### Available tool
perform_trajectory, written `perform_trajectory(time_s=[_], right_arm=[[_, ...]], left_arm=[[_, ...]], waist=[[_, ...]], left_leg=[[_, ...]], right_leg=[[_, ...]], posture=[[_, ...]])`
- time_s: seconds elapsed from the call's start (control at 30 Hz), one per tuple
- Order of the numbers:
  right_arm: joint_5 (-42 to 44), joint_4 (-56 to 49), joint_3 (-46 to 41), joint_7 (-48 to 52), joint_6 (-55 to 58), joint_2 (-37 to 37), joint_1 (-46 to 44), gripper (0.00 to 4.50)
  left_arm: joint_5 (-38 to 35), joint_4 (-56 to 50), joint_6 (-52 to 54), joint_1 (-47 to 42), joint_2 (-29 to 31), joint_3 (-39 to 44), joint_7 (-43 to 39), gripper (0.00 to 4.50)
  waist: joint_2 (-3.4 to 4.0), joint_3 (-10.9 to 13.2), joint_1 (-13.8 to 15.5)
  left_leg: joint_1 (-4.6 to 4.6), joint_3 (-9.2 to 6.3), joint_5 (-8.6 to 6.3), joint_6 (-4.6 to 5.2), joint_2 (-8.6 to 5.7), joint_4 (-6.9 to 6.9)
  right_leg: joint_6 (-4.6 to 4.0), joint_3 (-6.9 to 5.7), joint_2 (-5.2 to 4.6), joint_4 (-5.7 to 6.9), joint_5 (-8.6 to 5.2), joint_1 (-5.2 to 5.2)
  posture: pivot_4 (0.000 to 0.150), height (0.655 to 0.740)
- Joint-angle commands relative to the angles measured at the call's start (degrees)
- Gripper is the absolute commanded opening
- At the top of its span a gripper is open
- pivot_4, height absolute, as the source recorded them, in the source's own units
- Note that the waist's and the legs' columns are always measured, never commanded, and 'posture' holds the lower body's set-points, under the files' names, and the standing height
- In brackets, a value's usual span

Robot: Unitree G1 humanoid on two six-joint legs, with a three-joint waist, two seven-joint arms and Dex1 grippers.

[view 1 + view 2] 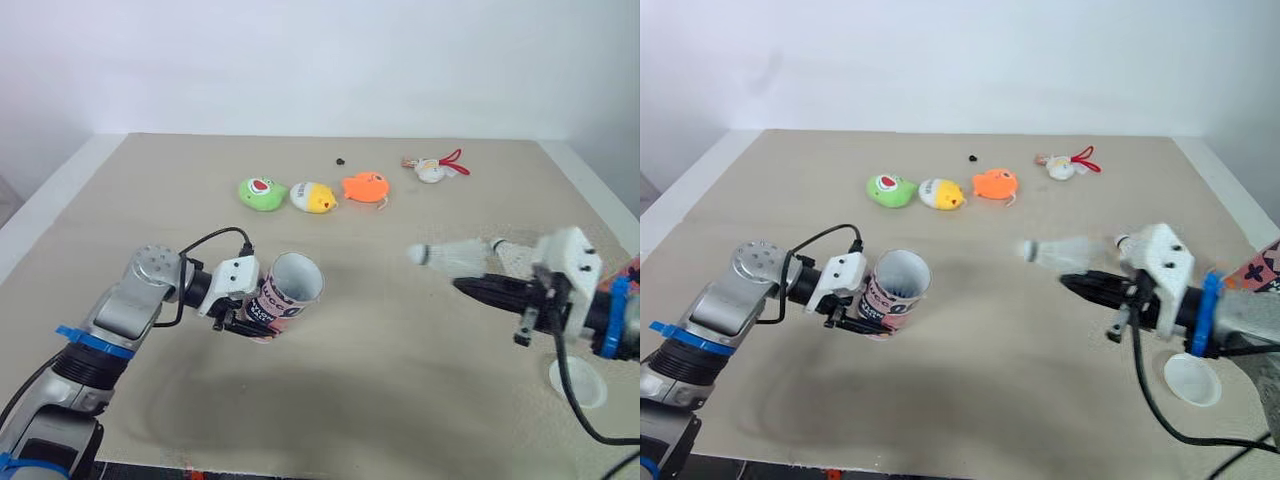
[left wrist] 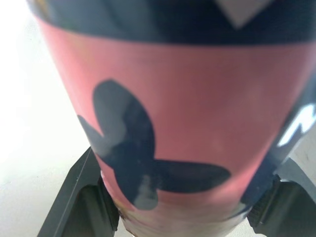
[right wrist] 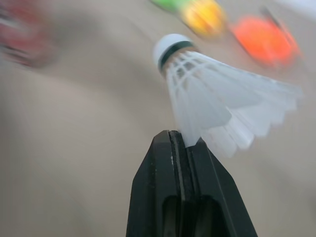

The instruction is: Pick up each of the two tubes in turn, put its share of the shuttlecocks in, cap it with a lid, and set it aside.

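My left gripper (image 1: pixel 246 316) is shut on a pink and dark tube (image 1: pixel 285 294), held above the table and tilted, its open white mouth facing up and to the right. In the left wrist view the tube (image 2: pixel 173 123) sits between the two black fingers (image 2: pixel 79 197). My right gripper (image 1: pixel 472 286) is shut on the feathers of a white shuttlecock (image 1: pixel 450 255), whose cork points left toward the tube, a hand's width away. The right wrist view shows that shuttlecock (image 3: pixel 212 98) pinched at the fingertips. A white lid (image 1: pixel 578 383) lies on the table by the right arm.
Along the far side lie a green toy (image 1: pixel 262 193), a yellow toy (image 1: pixel 314 197), an orange toy (image 1: pixel 365 187), a white toy with a red cord (image 1: pixel 432 170) and a small black bit (image 1: pixel 341 160). A pink patterned object (image 1: pixel 1262 265) shows at the right edge.
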Motion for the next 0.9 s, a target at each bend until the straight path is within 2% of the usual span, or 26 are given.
perform_trajectory(time_s=[0.03, 0.13, 0.3, 0.4, 0.57, 0.6, 0.63, 0.67, 0.87, 0.9], right_arm=[[-0.33, -3.7, 9.57, -0.46, -0.52, -1.64, -10.69, 0.06], [-3.91, -3.32, 18.85, 0.65, -2.07, -1.39, -21.3, 0.06], [-6.85, -1.74, 25.62, 2.62, -3.4, -0.47, -29.86, 0.06], [-8.69, -1.35, 28.86, 4.66, -4.63, -0.37, -33.32, 0.06], [-13.89, 1.64, 33.2, 6.2, -7.89, 0.78, -36.02, 0.06], [-14.86, 2.25, 33.85, 6.43, -8.58, 1.24, -36.57, 0.65], [-15.53, 2.68, 34.31, 6.58, -9.01, 1.7, -37.19, 0.88], [-15.94, 2.99, 34.58, 6.8, -9.24, 2.12, -37.79, 1.3], [-17.28, 3.74, 34.77, 7.86, -10.03, 3.75, -40.69, 4.36], [-16.63, 3.54, 34.08, 8.16, -9.82, 3.69, -40.72, 4.48]], left_arm=[[0.79, 1.18, 0.91, 0.7, -0.4, -4.06, -1.01, 2.58], [1.17, 1.14, 1.32, 0.21, 0.16, -4.49, -1.57, 2.58], [1.38, 1.78, 1.42, -1.05, 0.67, -4.53, -2.04, 2.58], [1.4, 2.34, 1.4, -1.8, 0.71, -4.44, -2.13, 2.58], [1.31, 3.34, 0.77, -2.64, 0.47, -4.53, -2.22, 2.58], [1.21, 3.51, 0.63, -2.82, 0.39, -4.49, -2.27, 2.58], [1.1, 3.71, 0.49, -2.97, 0.32, -4.44, -2.33, 2.58], [1.02, 3.85, 0.4, -3.1, 0.26, -4.4, -2.34, 2.58], [0.45, 4.19, 0.13, -3.87, -0.45, -4.24, -2.44, 2.58], [0.3, 4.39, 0.1, -4.07, -0.74, -4.18, -2.42, 2.58]], waist=[[-0.05, 0.03, -0.08], [-0.06, 0.05, -0.16], [-0.07, 0.04, 0.01], [-0.05, 0.03, 0.0], [-0.04, 0.03, -0.04], [-0.04, 0.03, -0.05], [-0.04, 0.03, -0.05], [-0.03, 0.04, -0.05], [-0.02, 0.04, -0.03], [-0.02, 0.04, -0.03]], left_leg=[[0.0, -0.03, -0.01, -0.01, 0.01, 0.0], [-0.12, 0.15, -0.02, 0.01, -0.08, -0.01], [-0.24, -0.16, -0.1, 0.07, -0.09, -0.04], [-0.52, -0.24, -0.11, 0.08, -0.11, -0.03], [-0.51, -0.42, -0.11, 0.08, -0.11, -0.02], [-0.52, -0.43, -0.09, 0.08, -0.1, 0.0], [-0.51, -0.42, -0.09, 0.07, -0.1, 0.01], [-0.51, -0.43, -0.06, 0.08, -0.1, 0.02], [-0.52, -0.45, -0.04, 0.07, -0.1, 0.03], [-0.52, -0.46, -0.04, 0.07, -0.11, 0.03]], right_leg=[[-0.09, -0.06, -0.03, -0.08, 0.04, 0.03], [-0.34, -0.22, -0.38, -0.18, 0.22, 0.06], [-0.4, -0.68, -0.47, -0.5, 0.19, -0.02], [-0.15, -0.75, -0.48, -0.49, 0.36, -0.03], [-0.24, -0.92, -0.47, -0.49, 0.34, 0.03], [-0.4, -0.93, -0.47, -0.49, 0.28, 0.03], [-0.43, -0.92, -0.45, -0.49, 0.29, 0.03], [-0.44, -0.92, -0.45, -0.48, 0.3, 0.03], [-0.23, -0.94, -0.42, -0.46, 0.43, 0.03], [-0.23, -0.96, -0.43, -0.46, 0.43, 0.03]], posture=[[0.15, 0.74], [0.15, 0.74], [0.15, 0.74], [0.15, 0.74], [0.15, 0.74], [0.15, 0.74], [0.15, 0.74], [0.15, 0.74], [0.15, 0.74], [0.15, 0.74]])
